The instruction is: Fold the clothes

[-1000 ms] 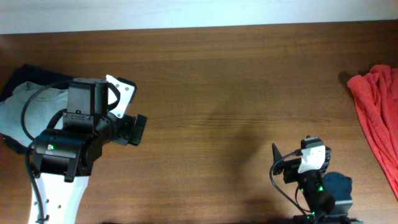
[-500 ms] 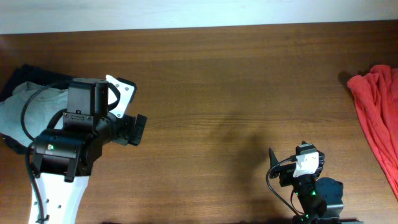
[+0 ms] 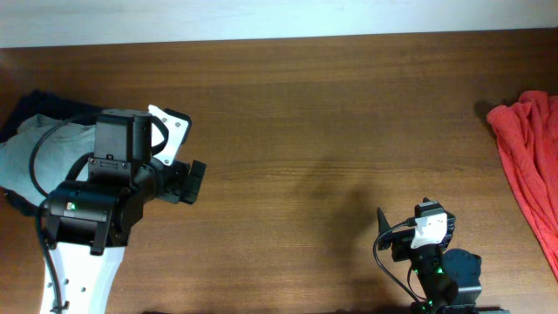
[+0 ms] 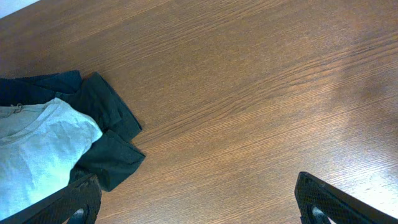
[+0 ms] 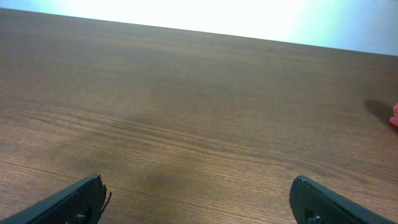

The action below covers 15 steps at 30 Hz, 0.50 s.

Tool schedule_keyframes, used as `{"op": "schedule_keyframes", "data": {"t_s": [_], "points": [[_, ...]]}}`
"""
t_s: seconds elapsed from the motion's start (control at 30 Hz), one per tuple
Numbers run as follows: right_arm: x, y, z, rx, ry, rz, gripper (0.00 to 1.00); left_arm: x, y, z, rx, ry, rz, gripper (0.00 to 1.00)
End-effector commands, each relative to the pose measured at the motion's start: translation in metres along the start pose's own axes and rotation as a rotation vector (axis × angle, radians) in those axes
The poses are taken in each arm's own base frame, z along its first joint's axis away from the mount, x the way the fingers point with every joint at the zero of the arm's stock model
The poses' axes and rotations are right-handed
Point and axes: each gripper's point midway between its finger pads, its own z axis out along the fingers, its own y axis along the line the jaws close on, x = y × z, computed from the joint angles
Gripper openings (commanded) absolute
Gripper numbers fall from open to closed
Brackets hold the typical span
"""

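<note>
Overhead view: pale shirt [image 3: 17,157] atop dark shirt [image 3: 31,98], red shirt [image 3: 527,166] heaped opposite, seemingly none folded; left tool [image 4: 199,202] and right tool [image 5: 199,199] gape wide, empty.

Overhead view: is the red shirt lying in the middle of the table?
No, the red shirt lies bunched at the right edge of the table.

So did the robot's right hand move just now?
Yes. The right gripper lowered slightly in place, away from the red garment, which stayed put.
</note>
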Motion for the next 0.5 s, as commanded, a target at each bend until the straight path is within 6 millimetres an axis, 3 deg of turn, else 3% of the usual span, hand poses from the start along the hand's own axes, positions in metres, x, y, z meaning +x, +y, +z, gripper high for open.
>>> {"op": "schedule_keyframes", "data": {"t_s": [0.0,0.2,0.37,0.47], "points": [[0.001,0.0,0.001,0.003,-0.005,-0.008,0.99,-0.004,0.001,-0.004,-0.008,-0.016,-0.014,0.99],[0.001,0.0,0.001,0.003,-0.005,-0.008,0.99,0.026,0.013,-0.015,-0.1,0.047,-0.011,0.99],[0.001,0.0,0.001,0.003,-0.005,-0.008,0.99,0.014,0.027,-0.03,-0.213,-0.208,-0.045,0.99],[0.001,0.0,0.001,0.003,-0.005,-0.008,0.99,0.045,0.033,-0.031,-0.253,-0.242,-0.09,0.99]]}}
